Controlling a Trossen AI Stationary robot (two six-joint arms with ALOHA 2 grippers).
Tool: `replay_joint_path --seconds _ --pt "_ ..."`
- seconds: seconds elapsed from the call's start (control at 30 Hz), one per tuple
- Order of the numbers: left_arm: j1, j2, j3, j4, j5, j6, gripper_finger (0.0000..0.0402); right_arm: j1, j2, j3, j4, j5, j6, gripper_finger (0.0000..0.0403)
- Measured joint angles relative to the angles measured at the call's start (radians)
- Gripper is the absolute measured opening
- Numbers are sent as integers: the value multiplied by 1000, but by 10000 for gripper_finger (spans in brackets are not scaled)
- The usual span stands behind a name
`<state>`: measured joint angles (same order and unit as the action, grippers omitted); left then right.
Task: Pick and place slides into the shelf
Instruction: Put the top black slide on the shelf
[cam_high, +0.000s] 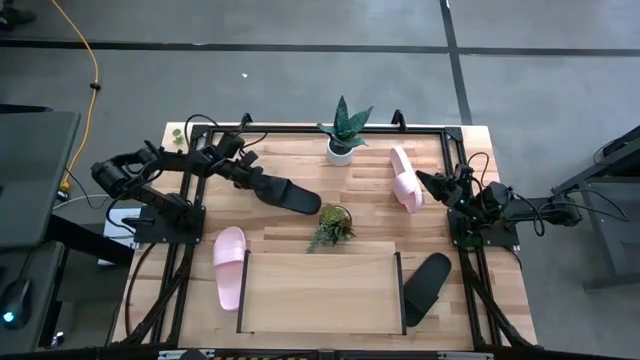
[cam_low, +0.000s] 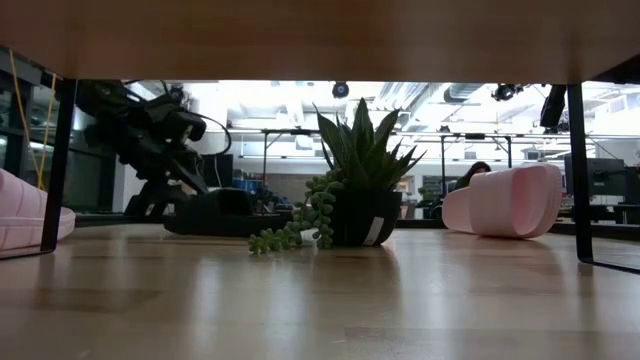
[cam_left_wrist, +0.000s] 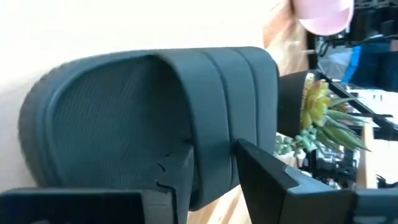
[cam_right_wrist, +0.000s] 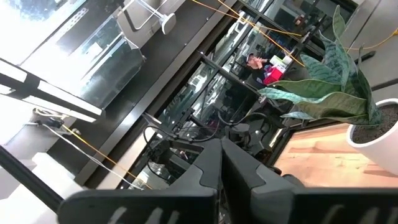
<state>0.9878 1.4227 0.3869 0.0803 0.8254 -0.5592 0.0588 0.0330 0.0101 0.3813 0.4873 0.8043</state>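
A black slide (cam_high: 290, 193) lies sole down on the tabletop, far of the shelf (cam_high: 320, 295). My left gripper (cam_high: 260, 183) slants down onto its left end, open. In the left wrist view one finger (cam_left_wrist: 177, 180) stands over the footbed and the other (cam_left_wrist: 267, 177) outside, either side of the ribbed strap (cam_left_wrist: 230, 93). A second black slide (cam_high: 427, 285) leans on the shelf's right panel. One pink slide (cam_high: 228, 265) lies left of the shelf, another (cam_high: 405, 178) at the far right. My right gripper (cam_high: 432, 182) waits shut by that one, holding nothing. My left gripper has the black slide's strap, where it joins the sole (cam_left_wrist: 214, 162), between its open fingers, coming slanting down from the table's left. Whether the fingers touch the strap I cannot tell. The slide rests flat on the table.
A white-potted plant (cam_high: 343, 135) stands at the far edge. A small trailing plant (cam_high: 332, 225) sits between the black slide and the shelf. A black frame (cam_high: 320, 128) runs around the tabletop.
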Motion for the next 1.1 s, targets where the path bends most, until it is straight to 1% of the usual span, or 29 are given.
replay_joint_path --seconds 0.13,0.33,0.4,0.5,0.63,0.7,0.87,0.97,1.03,1.1 --pt "0 0 -4 37 21 -14 110 0 0 0 0 0 0 0" --pt "0 0 -4 49 37 -14 110 0 0 0 -4 0 0 0" --pt "0 0 -4 52 39 -14 105 0 0 0 -6 0 0 0" --pt "0 0 -4 53 43 -10 78 0 0 0 -7 0 0 0" --pt "0 0 -4 55 58 -2 22 0 0 0 -17 0 0 0" --pt "0 0 -4 55 59 -2 8 0 0 0 -24 0 0 0" --pt "0 0 -4 55 59 -6 23 0 0 0 -27 0 0 0" --pt "0 0 -4 59 64 -13 12 0 0 0 -27 0 0 0" --pt "0 0 -4 87 86 -31 5 0 0 0 -27 0 0 0" --pt "0 -6 -4 124 105 -63 8 0 0 0 -27 0 0 0"
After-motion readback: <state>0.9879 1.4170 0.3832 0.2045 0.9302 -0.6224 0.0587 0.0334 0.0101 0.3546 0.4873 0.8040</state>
